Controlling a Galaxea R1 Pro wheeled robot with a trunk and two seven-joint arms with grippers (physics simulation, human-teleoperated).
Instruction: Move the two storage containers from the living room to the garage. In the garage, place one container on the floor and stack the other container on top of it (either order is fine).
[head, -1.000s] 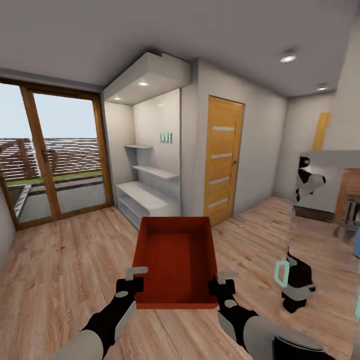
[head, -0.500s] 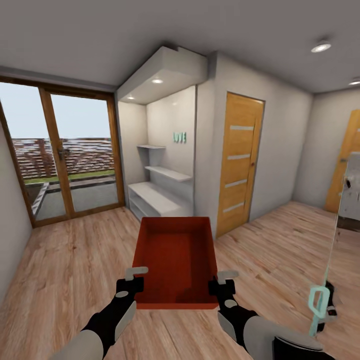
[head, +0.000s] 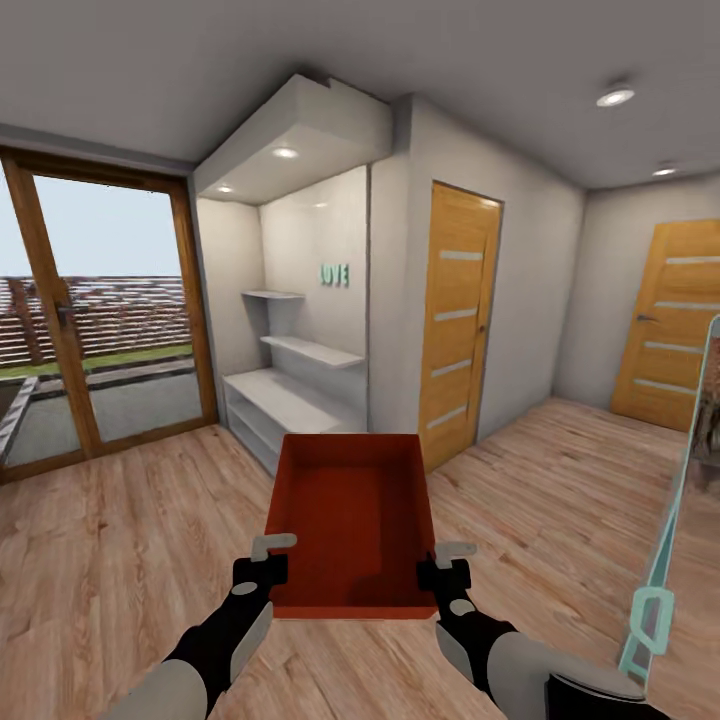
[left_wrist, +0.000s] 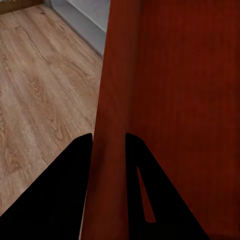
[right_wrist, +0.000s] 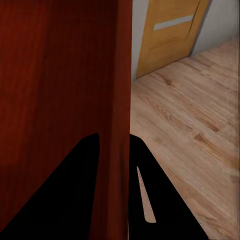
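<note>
While over wood planks, left gripper (head: 268, 553), right gripper (head: 447, 560) clamp smooth rectangular container (head: 348, 520) walls.

Light wood plank flooring (head: 120, 540) is laid throughout. White alcove shelving (head: 290, 380) is flanked by wood-framed glass doors (head: 90, 330) and an orange panelled door (head: 455, 320). Recessed ceiling lights (head: 614, 97) are lit.

We see a matt orange-red storage container (head: 350, 515) with smooth plain walls, above a light wood plank floor (head: 120, 540) with visible grain. At frame centre, a wooden door (head: 455, 320) shows a satin sheen; white shelves (head: 300, 350) look smooth, and glass doors (head: 95, 310) at left have wood frames.
</note>
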